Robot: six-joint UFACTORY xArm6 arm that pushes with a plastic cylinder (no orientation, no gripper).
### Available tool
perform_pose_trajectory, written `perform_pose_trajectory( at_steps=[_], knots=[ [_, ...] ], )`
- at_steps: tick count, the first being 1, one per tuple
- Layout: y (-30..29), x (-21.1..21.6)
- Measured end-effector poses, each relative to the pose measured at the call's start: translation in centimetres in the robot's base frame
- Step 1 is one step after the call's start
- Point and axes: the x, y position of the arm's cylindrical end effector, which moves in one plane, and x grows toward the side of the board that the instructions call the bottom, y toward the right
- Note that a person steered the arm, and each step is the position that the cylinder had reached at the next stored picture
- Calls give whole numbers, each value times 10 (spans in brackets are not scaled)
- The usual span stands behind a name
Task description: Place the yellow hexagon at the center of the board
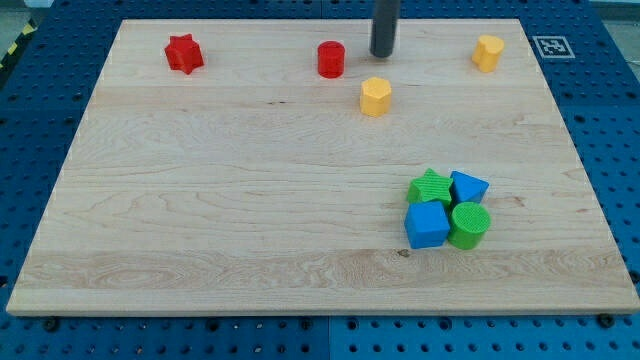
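A yellow hexagon [375, 97] lies in the upper middle of the wooden board [200, 200], right of centre. My tip [382, 54] stands just above it towards the view's top, a short gap away, not touching. A second yellow block [487, 53] lies near the board's top right corner; its shape is hard to make out.
A red cylinder [331, 59] lies left of my tip. A red star [184, 53] lies at the top left. At the lower right a green star [430, 186], a blue triangular block [468, 187], a blue cube [427, 224] and a green cylinder [469, 224] cluster together.
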Motion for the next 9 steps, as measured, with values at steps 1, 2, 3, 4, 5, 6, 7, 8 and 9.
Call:
perform_pose_trajectory(
  at_steps=[1,2,3,4,5,6,7,8,9],
  knots=[
    [1,0],
    [1,0],
    [1,8],
    [1,24],
    [-6,50],
    [-51,80],
    [-105,92],
    [-84,91],
    [-35,90]
  ],
)
